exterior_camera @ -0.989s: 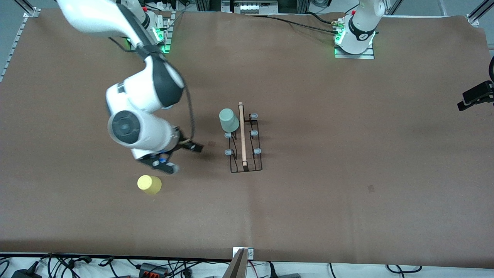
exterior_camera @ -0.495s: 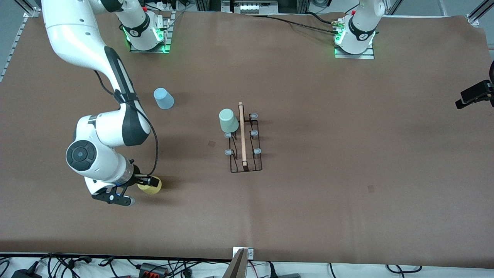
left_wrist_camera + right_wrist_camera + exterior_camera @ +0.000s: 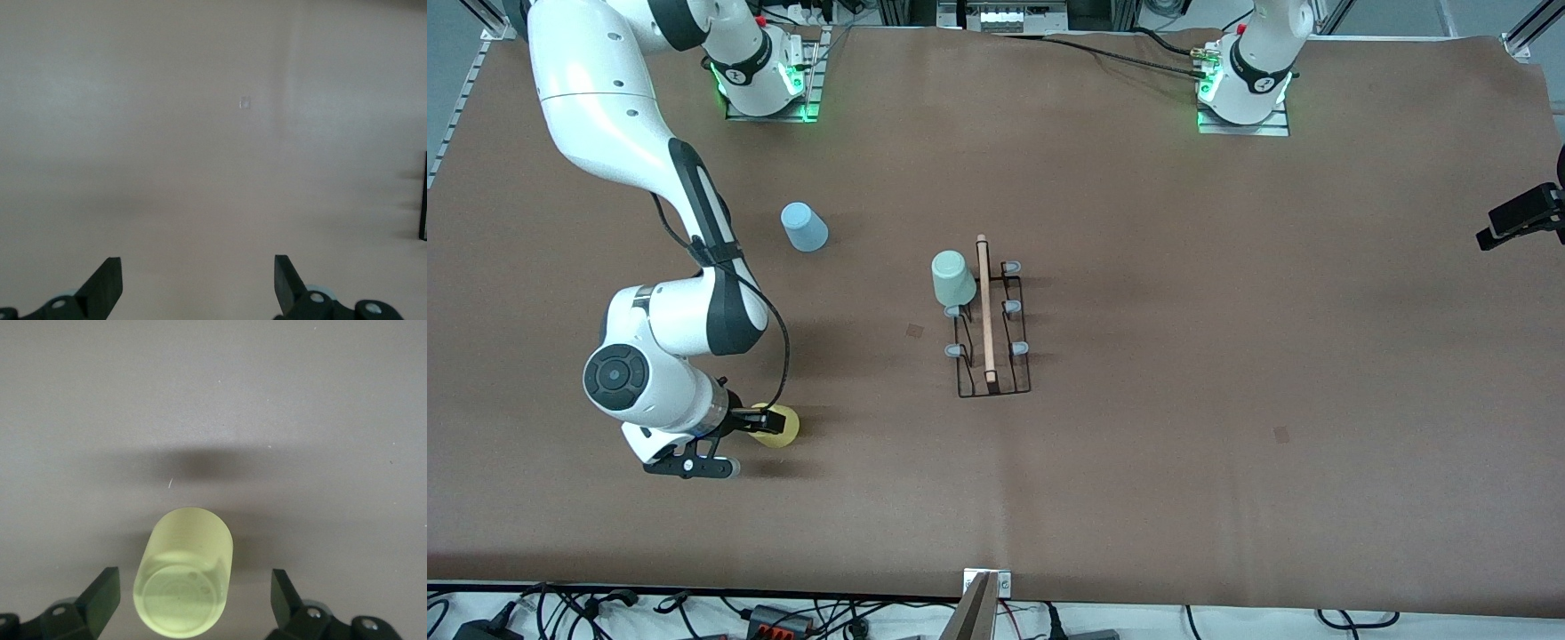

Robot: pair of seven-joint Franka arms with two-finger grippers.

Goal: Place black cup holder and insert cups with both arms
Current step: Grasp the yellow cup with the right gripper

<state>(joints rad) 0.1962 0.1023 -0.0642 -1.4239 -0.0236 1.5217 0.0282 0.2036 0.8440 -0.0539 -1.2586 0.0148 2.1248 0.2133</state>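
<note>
The black cup holder (image 3: 989,329) stands mid-table with its wooden rod on top. A mint green cup (image 3: 953,277) sits mouth down on one of its pegs, at the end farther from the front camera. A yellow cup (image 3: 780,427) stands mouth down on the table toward the right arm's end. My right gripper (image 3: 751,423) is open with a finger on each side of it; the right wrist view shows the yellow cup (image 3: 185,580) between the gripper's (image 3: 195,587) spread fingers. A light blue cup (image 3: 804,227) stands mouth down. My left gripper (image 3: 197,267) is open and empty over bare table.
The brown table cover (image 3: 1227,400) spreads wide toward the left arm's end. The left arm waits, its hand (image 3: 1512,220) at the table's edge. Cables and a metal bracket (image 3: 985,587) lie along the table edge nearest the front camera.
The right arm has swung from beside the holder to the yellow cup and lowered, bringing its open fingers around the cup. The blue cup has come into view. The left arm has barely moved.
</note>
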